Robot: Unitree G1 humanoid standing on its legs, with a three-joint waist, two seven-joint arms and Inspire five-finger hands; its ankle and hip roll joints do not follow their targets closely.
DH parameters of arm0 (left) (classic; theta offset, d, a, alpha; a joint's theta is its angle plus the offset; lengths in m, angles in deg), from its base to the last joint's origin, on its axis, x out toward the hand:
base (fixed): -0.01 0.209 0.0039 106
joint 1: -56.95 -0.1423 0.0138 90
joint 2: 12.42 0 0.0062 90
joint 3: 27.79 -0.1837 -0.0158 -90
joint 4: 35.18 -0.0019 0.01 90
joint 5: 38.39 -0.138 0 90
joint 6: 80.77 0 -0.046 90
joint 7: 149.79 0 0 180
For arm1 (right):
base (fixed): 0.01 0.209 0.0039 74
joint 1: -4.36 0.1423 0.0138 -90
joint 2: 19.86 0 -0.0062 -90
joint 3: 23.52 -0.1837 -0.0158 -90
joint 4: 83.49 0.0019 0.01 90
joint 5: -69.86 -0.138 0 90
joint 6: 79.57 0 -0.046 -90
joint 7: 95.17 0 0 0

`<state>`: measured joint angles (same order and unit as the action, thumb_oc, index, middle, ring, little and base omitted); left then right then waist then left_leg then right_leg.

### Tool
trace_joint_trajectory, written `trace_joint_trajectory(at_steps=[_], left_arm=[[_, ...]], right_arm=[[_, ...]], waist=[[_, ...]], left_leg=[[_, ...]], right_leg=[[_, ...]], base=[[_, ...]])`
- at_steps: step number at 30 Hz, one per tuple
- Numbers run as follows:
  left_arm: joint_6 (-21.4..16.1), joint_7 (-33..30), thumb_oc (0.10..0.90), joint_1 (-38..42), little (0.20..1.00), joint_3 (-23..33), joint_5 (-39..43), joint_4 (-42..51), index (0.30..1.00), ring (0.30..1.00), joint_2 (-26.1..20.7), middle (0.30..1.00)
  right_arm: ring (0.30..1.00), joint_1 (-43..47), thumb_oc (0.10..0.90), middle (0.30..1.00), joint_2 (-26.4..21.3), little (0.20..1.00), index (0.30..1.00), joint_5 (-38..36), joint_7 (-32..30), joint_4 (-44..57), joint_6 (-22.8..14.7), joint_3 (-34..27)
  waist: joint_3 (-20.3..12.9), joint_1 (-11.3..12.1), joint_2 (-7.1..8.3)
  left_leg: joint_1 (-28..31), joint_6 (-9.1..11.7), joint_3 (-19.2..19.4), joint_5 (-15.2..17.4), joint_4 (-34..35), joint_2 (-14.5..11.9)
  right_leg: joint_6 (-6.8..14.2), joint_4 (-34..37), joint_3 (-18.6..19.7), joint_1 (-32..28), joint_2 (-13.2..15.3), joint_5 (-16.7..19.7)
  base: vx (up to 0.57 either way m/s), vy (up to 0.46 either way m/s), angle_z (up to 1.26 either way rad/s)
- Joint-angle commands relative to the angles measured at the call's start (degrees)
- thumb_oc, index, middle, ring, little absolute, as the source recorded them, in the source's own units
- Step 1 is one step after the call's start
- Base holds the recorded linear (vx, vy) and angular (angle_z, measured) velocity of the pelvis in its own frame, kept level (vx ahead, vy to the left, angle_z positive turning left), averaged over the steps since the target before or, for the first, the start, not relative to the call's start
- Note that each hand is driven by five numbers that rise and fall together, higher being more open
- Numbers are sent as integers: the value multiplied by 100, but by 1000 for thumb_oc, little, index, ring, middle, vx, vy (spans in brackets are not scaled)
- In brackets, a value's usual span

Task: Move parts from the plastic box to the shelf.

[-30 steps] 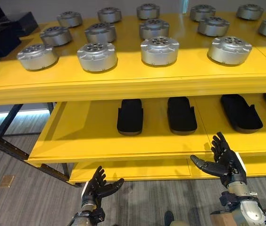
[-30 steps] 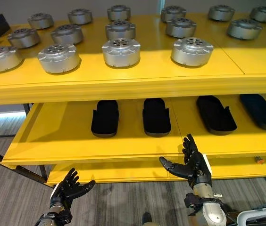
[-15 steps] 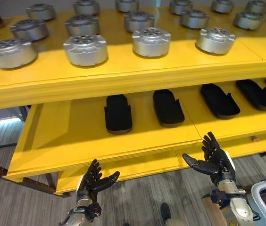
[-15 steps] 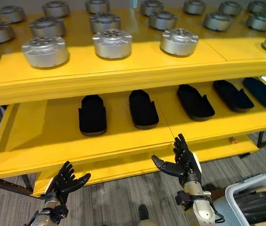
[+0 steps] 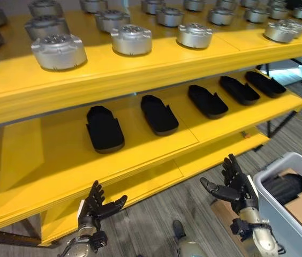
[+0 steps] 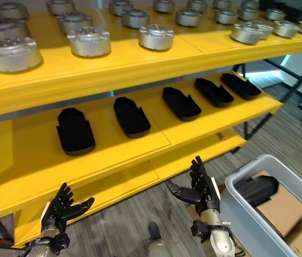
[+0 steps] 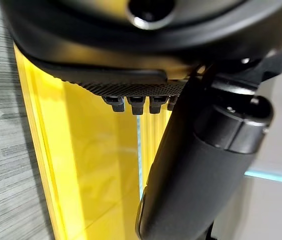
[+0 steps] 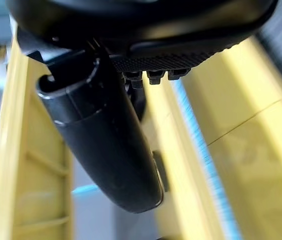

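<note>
A yellow shelf [image 5: 140, 72] of several tiers stands over grey wood-look floor [image 6: 140, 214]. Its top tier carries rows of round silver discs [image 5: 131, 38], and the middle tier holds a row of five black parts [image 5: 158, 113] lying flat, so several seem already placed. At the lower right sits the plastic box [image 6: 295, 184], with one more black part [image 6: 255, 190] in it beside brown cardboard [image 6: 279, 206]. The left hand [image 5: 95, 206] and right hand [image 5: 238, 184] are both raised below the shelf front, palms facing inward, fingers spread and empty. The right hand is just beside the box. By the look of it, most of the work is done; the part in the box is not yet picked up.
</note>
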<state>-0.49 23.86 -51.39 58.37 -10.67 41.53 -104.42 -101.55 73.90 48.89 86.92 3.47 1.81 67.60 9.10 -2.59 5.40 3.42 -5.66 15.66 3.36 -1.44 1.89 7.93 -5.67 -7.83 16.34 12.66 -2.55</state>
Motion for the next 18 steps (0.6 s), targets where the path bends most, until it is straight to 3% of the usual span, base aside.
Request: trace_joint_trajectory(at_steps=[1,5,6,7,8,11,18], left_arm=[[-293,290,900,769,1000,92,-215,526,1000,1000,-87,1000],[-272,304,900,643,1000,182,-156,572,1000,1000,-29,1000],[-270,304,900,570,1000,251,-148,557,1000,1000,45,1000],[-271,304,900,568,1000,250,-148,557,1000,1000,44,1000],[-263,313,900,503,1000,310,-178,488,1000,1000,99,1000],[-291,373,900,377,1000,375,-37,534,1000,1000,135,1000],[-274,456,900,382,1000,220,68,399,1000,1000,212,1000]], right_arm=[[1000,318,900,1000,-431,1000,1000,141,25,964,-578,118],[1000,279,900,1000,-397,1000,1000,207,23,936,-548,145],[1000,264,900,1000,-382,1000,1000,207,23,908,-531,138],[1000,261,900,1000,-381,1000,1000,208,23,910,-531,139],[1000,229,900,1000,-394,1000,1000,209,45,881,-530,145],[1000,210,900,1000,-516,1000,1000,133,126,1005,-540,134],[1000,184,900,1000,-623,1000,1000,-46,180,1088,-567,113]], waist=[[-148,-208,-407],[-286,-104,-376],[-436,-70,-280],[-432,-69,-281],[-523,-71,-185],[-577,-148,-161],[-691,-306,-252]], left_leg=[[207,125,-452,-87,600,-62],[189,93,-261,-32,625,-48],[190,97,-157,35,610,5],[198,96,-157,36,611,4],[192,140,-42,48,578,26],[153,276,249,7,494,-210],[233,609,486,-207,619,-702]], right_leg=[[17,-968,-607,-836,353,561],[124,-988,-629,-1026,638,676],[236,-532,-592,-1286,698,788],[237,-511,-597,-1304,693,799],[339,50,-507,-1433,580,858],[382,610,-266,-1499,332,1105],[226,854,-102,-1625,-109,827]], base=[[-48,14,-140],[0,-44,-104],[46,-68,-72],[87,-191,-74],[50,-192,-72],[43,-264,-65],[52,-184,-37]])
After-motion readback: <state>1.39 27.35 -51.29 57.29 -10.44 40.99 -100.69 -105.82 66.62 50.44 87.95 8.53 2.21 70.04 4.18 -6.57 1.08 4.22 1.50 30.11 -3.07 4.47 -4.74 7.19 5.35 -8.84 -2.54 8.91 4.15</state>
